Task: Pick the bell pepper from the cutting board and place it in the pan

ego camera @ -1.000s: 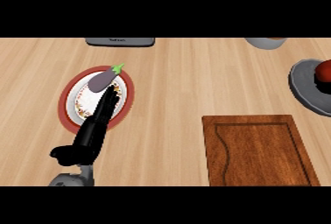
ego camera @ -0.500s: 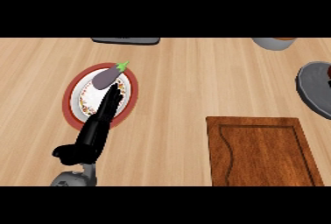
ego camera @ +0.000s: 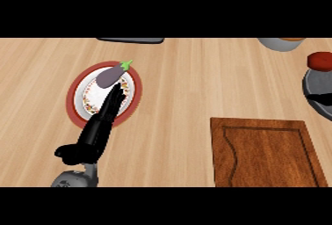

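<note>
The red bell pepper [ego camera: 319, 60] shows at the right edge, held by my right hand above the grey pan [ego camera: 311, 85], which is cut off by the view's border. The brown wooden cutting board [ego camera: 265, 151] lies at the lower right with nothing on it. My left hand [ego camera: 97, 132] comes in from the lower left, open. Its straight fingers reach over a red-rimmed plate [ego camera: 76, 94] and point at a purple eggplant [ego camera: 110, 75] that lies on it. My right hand is mostly out of the view.
A grey bowl [ego camera: 282, 43] is partly visible at the top right. A dark flat object [ego camera: 131, 40] lies at the top edge. Bare wooden counter [ego camera: 194, 79] stretches between the plate and the pan.
The whole scene has slid slightly right and down in the view, and the pepper now shows above the pan's rim. My left hand keeps the same pose over the plate.
</note>
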